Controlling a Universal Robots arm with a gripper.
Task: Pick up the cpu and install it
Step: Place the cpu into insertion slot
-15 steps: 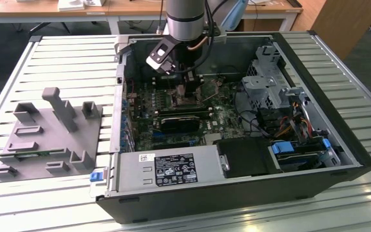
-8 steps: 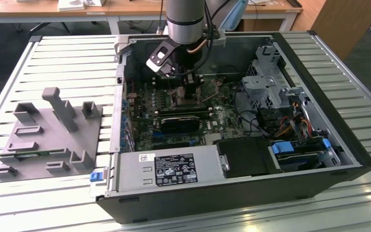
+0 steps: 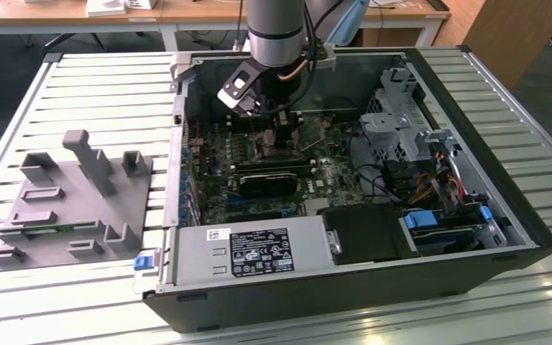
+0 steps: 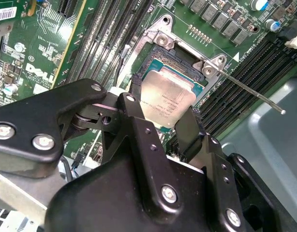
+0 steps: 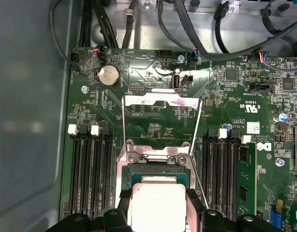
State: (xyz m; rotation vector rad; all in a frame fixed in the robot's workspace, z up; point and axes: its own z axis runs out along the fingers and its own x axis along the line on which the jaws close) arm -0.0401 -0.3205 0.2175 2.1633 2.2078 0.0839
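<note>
The cpu (image 4: 169,96), a silvery square chip with a pale border, sits between the black fingers (image 4: 135,113) of my gripper (image 4: 163,110), which is shut on its two opposite edges. It hangs just over the open motherboard socket (image 4: 182,57), slightly tilted to the socket frame; whether it touches the socket I cannot tell. In the first wrist view the cpu (image 5: 155,203) is held by my gripper (image 5: 158,207) just below the socket's frame (image 5: 158,157), and the load plate (image 5: 160,100) is flipped open. In the exterior view my gripper (image 3: 276,121) reaches down into the computer case (image 3: 353,287).
The socket's lever (image 4: 255,94) sticks out to one side. Memory slots (image 5: 90,169) flank the socket on both sides. Cables (image 5: 197,29) run along the case wall. A grey tray (image 3: 70,198) lies on the slatted table at the exterior view's left. A drive cage (image 3: 401,122) and a power supply (image 3: 247,251) fill the case.
</note>
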